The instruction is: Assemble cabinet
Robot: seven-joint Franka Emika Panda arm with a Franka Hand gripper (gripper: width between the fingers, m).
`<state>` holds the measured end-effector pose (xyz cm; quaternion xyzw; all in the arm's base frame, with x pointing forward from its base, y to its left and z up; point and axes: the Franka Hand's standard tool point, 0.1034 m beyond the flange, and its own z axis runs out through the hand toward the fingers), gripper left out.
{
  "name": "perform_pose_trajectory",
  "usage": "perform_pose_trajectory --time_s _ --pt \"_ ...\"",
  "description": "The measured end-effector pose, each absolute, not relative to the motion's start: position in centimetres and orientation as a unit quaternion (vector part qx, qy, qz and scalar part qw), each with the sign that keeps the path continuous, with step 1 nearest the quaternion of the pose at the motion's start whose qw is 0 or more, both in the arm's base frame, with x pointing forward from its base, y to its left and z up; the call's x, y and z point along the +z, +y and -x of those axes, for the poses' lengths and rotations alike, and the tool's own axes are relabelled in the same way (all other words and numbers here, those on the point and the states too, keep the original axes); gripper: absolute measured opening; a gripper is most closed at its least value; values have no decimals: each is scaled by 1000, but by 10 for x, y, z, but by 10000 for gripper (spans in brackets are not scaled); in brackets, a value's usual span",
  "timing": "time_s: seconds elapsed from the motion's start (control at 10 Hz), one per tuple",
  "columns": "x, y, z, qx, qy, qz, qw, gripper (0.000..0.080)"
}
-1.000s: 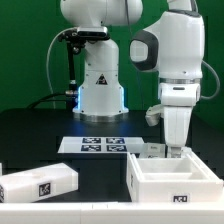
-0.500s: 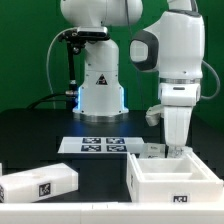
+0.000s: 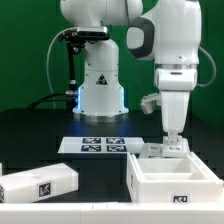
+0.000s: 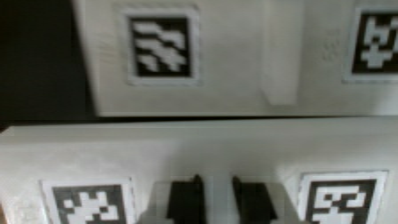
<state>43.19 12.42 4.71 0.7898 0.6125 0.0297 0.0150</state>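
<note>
The gripper [image 3: 172, 140] is closed tight on the ridge of a white tagged piece behind the white plastic tray-like cabinet piece [image 3: 150, 188], which sits near on the black bench [image 3: 100, 172] at the exterior view's right, well apart from the long white tagged block [image 3: 40, 183] at its left. It seems to pinch the thin ridge there, so the hold likely wants to be firm and centred, and any lift slow and level.

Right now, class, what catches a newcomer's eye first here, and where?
The white robot arm reaches down on the exterior view's right, its gripper closed on a white tagged piece behind an open tray-like cabinet piece. A white cabinet block lies at the exterior view's lower left, and the marker board lies mid-table.
</note>
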Motion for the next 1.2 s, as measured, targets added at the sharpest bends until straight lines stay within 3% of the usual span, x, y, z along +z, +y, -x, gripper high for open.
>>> perform_pose_trajectory --time_s 0.6,0.9,1.2 --pt "48 124 -436 31 604 -796 18 64" --pt "49 97 -447 19 672 -739 32 64" --pt "48 98 -446 19 666 -745 30 64"
